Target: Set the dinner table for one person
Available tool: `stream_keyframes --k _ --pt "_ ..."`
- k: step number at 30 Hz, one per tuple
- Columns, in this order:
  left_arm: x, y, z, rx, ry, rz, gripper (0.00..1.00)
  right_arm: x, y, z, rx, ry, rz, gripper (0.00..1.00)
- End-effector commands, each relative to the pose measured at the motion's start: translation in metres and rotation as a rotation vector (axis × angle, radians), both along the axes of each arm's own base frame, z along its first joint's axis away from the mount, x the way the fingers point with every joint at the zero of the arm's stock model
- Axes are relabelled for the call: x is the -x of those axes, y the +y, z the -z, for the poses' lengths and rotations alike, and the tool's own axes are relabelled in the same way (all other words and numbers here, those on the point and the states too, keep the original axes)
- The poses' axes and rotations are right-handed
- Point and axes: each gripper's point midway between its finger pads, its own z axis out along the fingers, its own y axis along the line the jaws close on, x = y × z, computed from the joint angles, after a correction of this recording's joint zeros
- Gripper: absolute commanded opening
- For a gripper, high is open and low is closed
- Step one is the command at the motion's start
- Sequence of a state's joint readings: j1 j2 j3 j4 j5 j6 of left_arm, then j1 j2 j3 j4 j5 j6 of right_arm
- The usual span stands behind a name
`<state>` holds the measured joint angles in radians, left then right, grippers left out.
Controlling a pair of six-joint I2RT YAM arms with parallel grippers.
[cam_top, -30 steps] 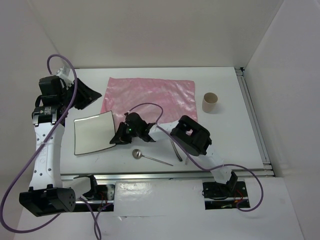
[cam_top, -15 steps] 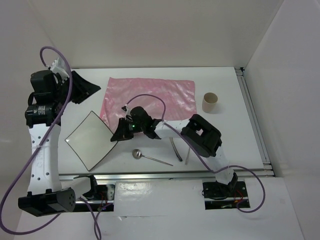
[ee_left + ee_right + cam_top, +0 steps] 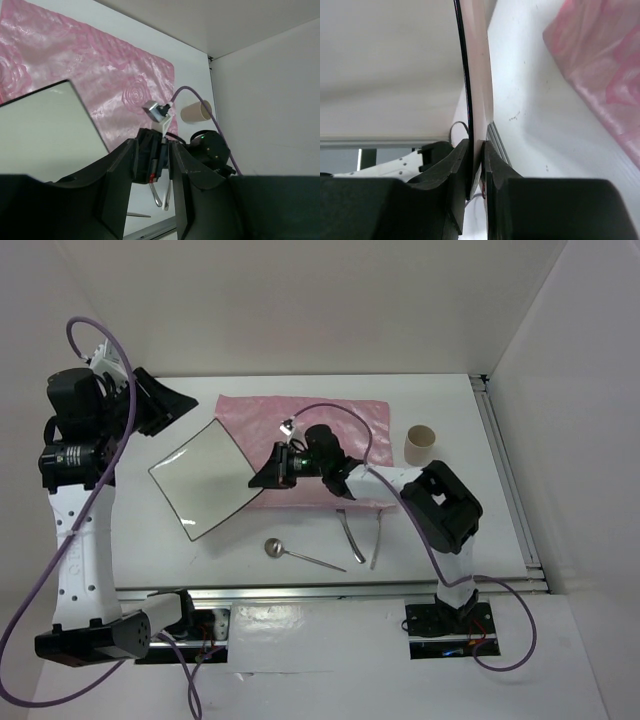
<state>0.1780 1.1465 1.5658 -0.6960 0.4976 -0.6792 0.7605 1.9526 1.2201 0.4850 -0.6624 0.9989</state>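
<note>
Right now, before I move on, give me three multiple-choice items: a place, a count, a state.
1. The paper cup stands: A) right of the pink mat B) on it C) left of it.
2. Metal utensils on the dinner table: A) one B) three C) five.
3. The right gripper is: A) open, empty B) shut on the plate C) shut on a utensil.
1 A: it stands on bare tabletop past the mat's right edge.
2 B: a spoon, a curved piece, a straight piece.
3 B: its fingers pinch the plate's rim.
</note>
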Motion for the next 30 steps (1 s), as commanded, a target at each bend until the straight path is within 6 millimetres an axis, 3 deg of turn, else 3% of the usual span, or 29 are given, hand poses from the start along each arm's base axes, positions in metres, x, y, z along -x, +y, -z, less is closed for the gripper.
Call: stream_keyframes --k 1,4,7,11,14,17,24,27,30 --pt "-0.001 -0.003 -0.007 -0.006 -0.033 0.03 0.47 0.002 -0.024 -0.13 -0.32 -0.254 -0.018 0.0" --pt "-0.003 0.001 -0.01 -0.017 -0.04 0.024 0.47 -0.021 -0.047 -0.136 -0.317 -0.241 0.085 0.0" --pt "-0.006 0.004 -0.008 -0.015 -0.031 0.015 0.47 -0.046 -0.069 -0.128 -0.275 -0.193 0.214 0.0" --pt "-0.007 0.001 0.004 -0.001 -0.006 0.038 0.47 -0.078 -0.101 -0.11 -0.254 -0.149 0.332 0.0" --pt "-0.013 0.001 0.025 0.013 0.038 0.048 0.47 -0.105 -0.126 -0.088 -0.24 -0.115 0.413 0.0" --pt "-0.013 0.001 0.031 0.016 0.052 0.048 0.47 -0.116 -0.139 -0.084 -0.264 -0.086 0.441 0.0" --pt "-0.013 0.001 0.042 0.013 0.075 0.052 0.47 -0.143 -0.175 -0.037 -0.24 0.001 0.51 0.0" --pt "-0.014 0.0 0.047 0.019 0.083 0.06 0.47 -0.143 -0.175 -0.017 -0.235 0.047 0.472 0.0" --pt "-0.014 0.0 0.05 0.021 0.092 0.06 0.47 -0.146 -0.177 -0.013 -0.241 0.051 0.463 0.0"
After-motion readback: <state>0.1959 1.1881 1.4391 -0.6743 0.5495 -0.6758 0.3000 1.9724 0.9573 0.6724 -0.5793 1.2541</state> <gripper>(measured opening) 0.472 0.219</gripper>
